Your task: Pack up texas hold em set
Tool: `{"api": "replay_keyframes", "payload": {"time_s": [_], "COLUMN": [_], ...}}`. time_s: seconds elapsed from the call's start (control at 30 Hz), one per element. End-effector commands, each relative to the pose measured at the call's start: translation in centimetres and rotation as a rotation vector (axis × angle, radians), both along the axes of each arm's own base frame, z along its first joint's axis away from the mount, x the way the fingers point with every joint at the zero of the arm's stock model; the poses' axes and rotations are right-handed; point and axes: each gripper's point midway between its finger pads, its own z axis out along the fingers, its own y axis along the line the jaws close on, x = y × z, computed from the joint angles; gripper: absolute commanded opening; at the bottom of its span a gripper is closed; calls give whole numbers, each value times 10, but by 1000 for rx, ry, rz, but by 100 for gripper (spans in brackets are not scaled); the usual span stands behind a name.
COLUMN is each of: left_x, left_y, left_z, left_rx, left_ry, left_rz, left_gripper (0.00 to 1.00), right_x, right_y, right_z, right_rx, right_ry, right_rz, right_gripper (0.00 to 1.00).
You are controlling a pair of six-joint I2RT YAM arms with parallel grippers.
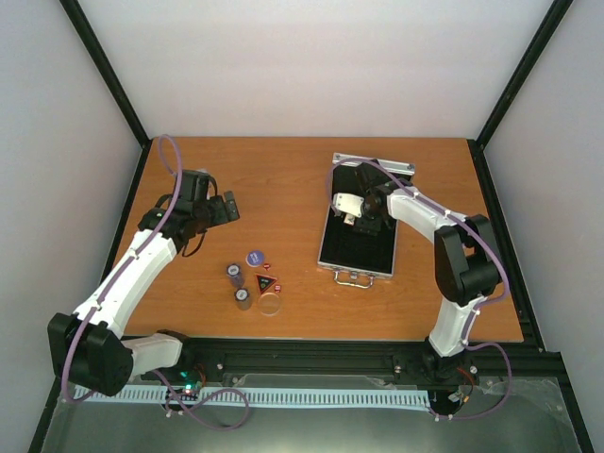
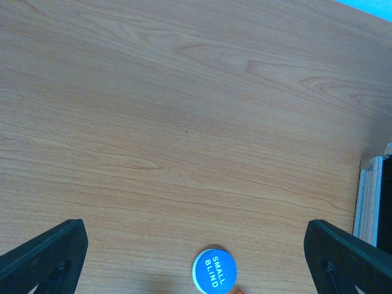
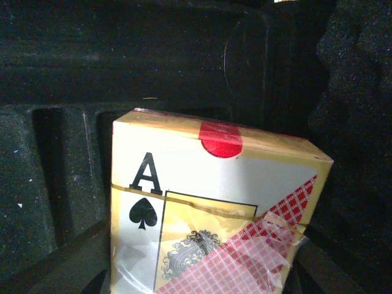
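Open silver case [image 1: 363, 247] right of centre in top view, long axis top to bottom, handle [image 1: 351, 277] at lower end, right gripper [image 1: 357, 215] clamped on card box [image 3: 208, 208] over black lining, left gripper [image 1: 219, 208] spread wide, left of frame

One silver case [image 1: 356, 247] lies open right of centre in the top view. One card box [image 3: 214, 202] fills the right wrist view. Lower left of centre stand two dark chip stacks [image 1: 233, 273], the second stack [image 1: 243, 297] below the first, with one blue token [image 1: 255, 257], one triangular token [image 1: 265, 282] and one clear token [image 1: 271, 304].
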Motion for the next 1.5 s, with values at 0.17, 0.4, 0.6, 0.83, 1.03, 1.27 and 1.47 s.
{"api": "replay_keyframes", "payload": {"time_s": [0.17,0.4,0.6,0.83,1.03,1.27,1.47], "left_x": [9,12,15,18,19,20,22], "left_y": [-2,-2,-4,-7,-10,-9,-11], "left_z": [10,11,12,16,16,16,15], "left_rx": [-4,4,4,-1,-1,18,19], "left_ry": [-38,-40,-40,-47,-33,-20,-12], "left_rz": [-1,-5,-13,-27,-43,-56,-61], "left_gripper": [100,100,100,100,100,100,100], "right_x": [11,10,15,20,4,-27,-34], "right_y": [-3,-4,-1,29,60,89,105], "right_z": [-6,-12,-3,31,50,55,56], "right_rx": [-2,-12,3,149,316,475,597], "right_ry": [-15,-2,-12,-7,112,258,365], "right_rz": [-43,-49,-65,-135,-239,-332,-492], "right_gripper": [50,100,100,100,100,96,77]}}
